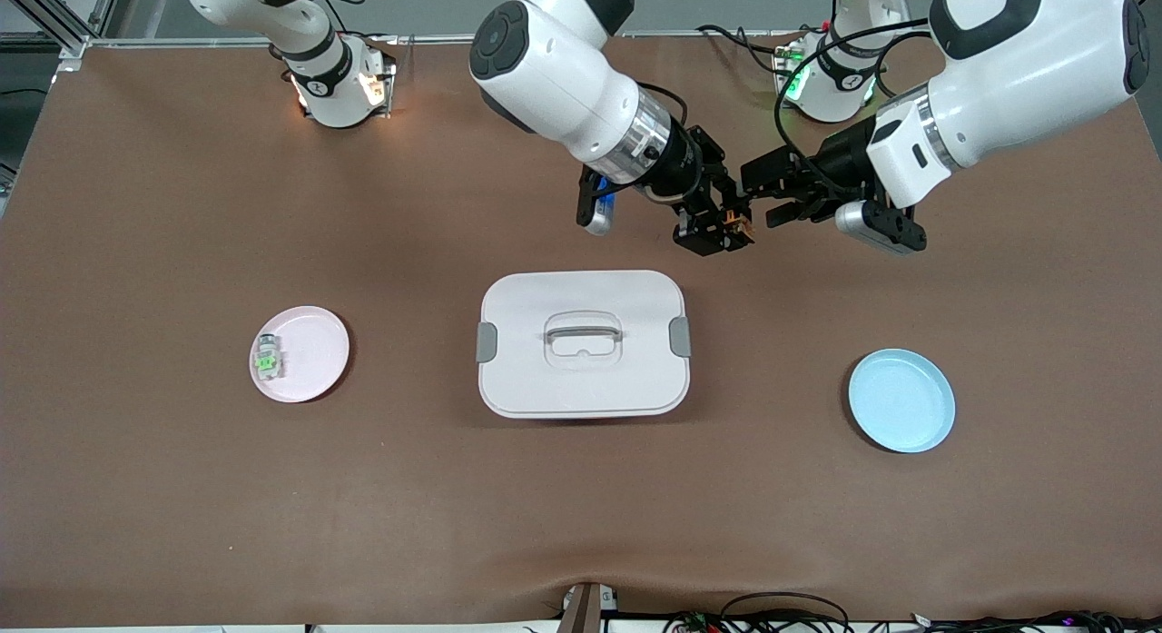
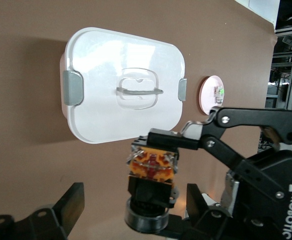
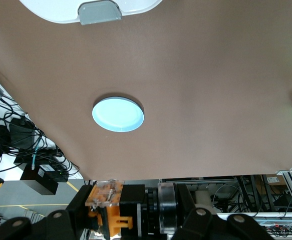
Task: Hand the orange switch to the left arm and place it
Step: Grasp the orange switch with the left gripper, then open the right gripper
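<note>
The orange switch (image 1: 737, 224) is up in the air, and my right gripper (image 1: 717, 229) is shut on it over bare table, not over the box (image 1: 582, 342). In the right wrist view the switch (image 3: 105, 200) sits clamped between the right gripper's (image 3: 133, 207) fingers, black body and orange part showing. My left gripper (image 1: 761, 197) meets it from the left arm's end. In the left wrist view the left gripper (image 2: 133, 210) is open, with the switch (image 2: 151, 182) between its fingers (image 2: 70, 205) and a gap on each side. The box (image 2: 123, 97) lies closed below.
A pink plate (image 1: 313, 351) toward the right arm's end holds a pale switch with a green centre (image 1: 266, 361). A blue plate (image 1: 901, 400) lies bare toward the left arm's end; it also shows in the right wrist view (image 3: 117, 114). Brown cloth covers the table.
</note>
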You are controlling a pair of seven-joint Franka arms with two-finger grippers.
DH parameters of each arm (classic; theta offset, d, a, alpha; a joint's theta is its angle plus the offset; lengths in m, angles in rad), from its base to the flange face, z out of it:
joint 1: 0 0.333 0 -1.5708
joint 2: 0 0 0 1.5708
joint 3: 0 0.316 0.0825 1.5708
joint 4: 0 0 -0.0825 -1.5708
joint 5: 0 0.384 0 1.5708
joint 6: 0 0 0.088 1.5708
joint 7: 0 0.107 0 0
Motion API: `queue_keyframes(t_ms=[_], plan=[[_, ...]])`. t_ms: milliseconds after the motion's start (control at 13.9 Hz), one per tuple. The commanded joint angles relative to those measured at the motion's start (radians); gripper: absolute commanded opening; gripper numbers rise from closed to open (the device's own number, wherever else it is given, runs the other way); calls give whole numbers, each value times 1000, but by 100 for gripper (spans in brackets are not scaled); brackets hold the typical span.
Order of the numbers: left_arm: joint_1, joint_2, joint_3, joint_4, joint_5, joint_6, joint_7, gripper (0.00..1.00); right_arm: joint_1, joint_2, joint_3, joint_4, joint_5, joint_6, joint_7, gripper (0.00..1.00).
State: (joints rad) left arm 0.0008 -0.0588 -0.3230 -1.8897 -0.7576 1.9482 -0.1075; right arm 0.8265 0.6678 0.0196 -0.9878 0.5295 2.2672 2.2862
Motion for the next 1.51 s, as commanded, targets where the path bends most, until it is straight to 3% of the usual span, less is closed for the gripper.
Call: queue_keyframes(t_ms=[0, 72, 288, 575, 791, 934, 1222, 1294, 1438], plan=[[5, -7, -5, -14, -64, 23, 19, 90, 3, 26, 3, 40, -9, 9, 2, 0], [5, -7, -7, -14, -69, 29, 19, 90, 3, 26, 3, 40, -9, 9, 3, 0], [4, 2, -7, -14, -68, 32, 23, 72, 3, 26, 3, 43, -9, 11, 3, 0], [2, 16, -27, -14, -68, 70, 22, 60, 3, 26, 5, 47, -8, 12, 3, 0], [5, 17, -27, -14, -57, 71, 22, 20, 3, 26, 5, 47, -8, 17, 3, 0], [10, 16, -27, 1, -51, 66, 22, 1, 2, 26, 7, 47, -8, 15, 3, 0], [18, 20, -21, 18, 30, 63, 37, 0, 2, 26, 7, 47, -8, 17, -1, 1], [21, 25, -15, 23, 47, 63, 72, 0, 2, 26, 7, 47, -8, 18, 1, 10], [73, 45, -14, 40, 57, 58, 145, 0, 2, 26, 2, 47, -9, 17, -1, 94]])
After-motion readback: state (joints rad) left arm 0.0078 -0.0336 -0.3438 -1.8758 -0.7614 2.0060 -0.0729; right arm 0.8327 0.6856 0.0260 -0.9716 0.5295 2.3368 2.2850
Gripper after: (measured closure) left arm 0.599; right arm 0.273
